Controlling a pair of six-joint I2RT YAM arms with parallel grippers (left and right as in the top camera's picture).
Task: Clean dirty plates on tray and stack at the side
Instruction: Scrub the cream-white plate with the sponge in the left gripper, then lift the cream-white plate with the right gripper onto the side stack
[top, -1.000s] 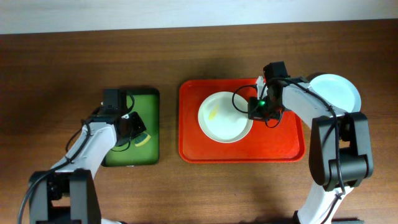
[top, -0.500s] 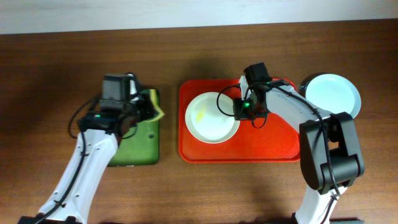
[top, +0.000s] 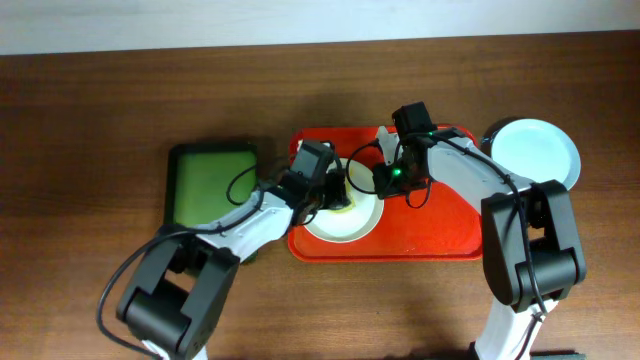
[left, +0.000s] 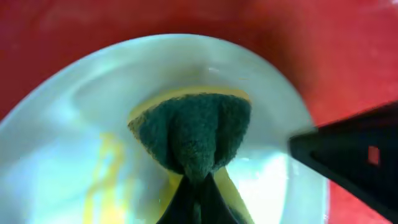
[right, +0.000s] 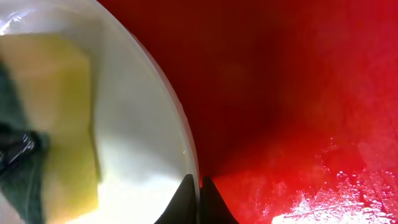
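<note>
A green tray (top: 212, 185) is being observed at far left. A sponge (left: 193, 134) is being pinched by the left gripper (left: 196, 200) and pressed onto the cream plate (top: 350, 226), which is sitting in the red tray (top: 445, 228). The plate's rim is being clamped by the right gripper (right: 198, 186). A pale plate (top: 538, 150) is being kept on the table (top: 90, 100), far right.

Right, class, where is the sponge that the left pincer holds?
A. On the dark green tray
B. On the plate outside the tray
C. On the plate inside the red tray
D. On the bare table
C: the left wrist view shows the sponge, clamped in the left pincer, down on the plate with the red tray around it.
</note>
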